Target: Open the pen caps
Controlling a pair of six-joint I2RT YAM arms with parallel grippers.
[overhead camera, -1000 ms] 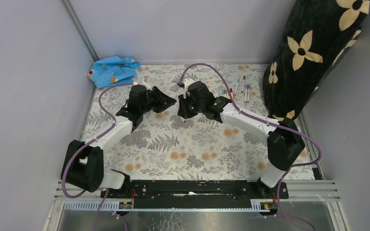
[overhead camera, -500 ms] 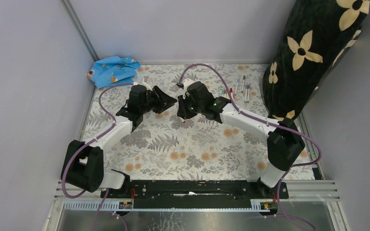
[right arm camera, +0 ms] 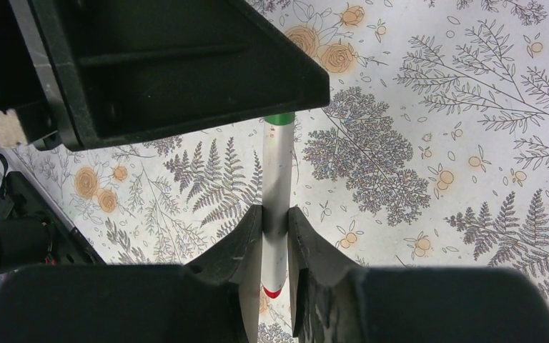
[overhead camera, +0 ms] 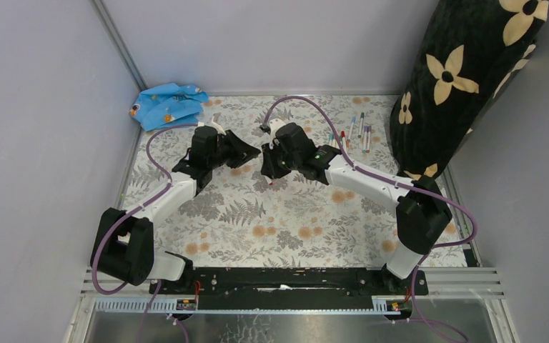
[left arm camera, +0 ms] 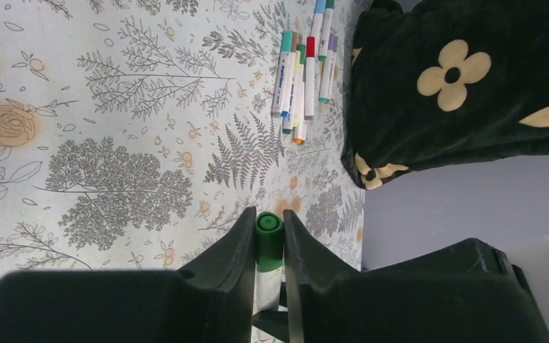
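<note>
Green cap (left arm camera: 269, 234) sitting on a white pen (right arm camera: 279, 164)
Left pincer (left arm camera: 266, 220) is pinching the cap, right pincer (right arm camera: 277, 214) is clamping the barrel near its red end; other pens (left arm camera: 298, 84) are lying bunched at the tabletop's (overhead camera: 293, 229) far right

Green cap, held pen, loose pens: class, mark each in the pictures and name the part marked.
green cap (left arm camera: 269, 232), left wrist view, on the cap's side.
held pen (right arm camera: 277, 179), right wrist view, on the white barrel.
loose pens (left arm camera: 302, 78), left wrist view, on the middle of the group.
</note>
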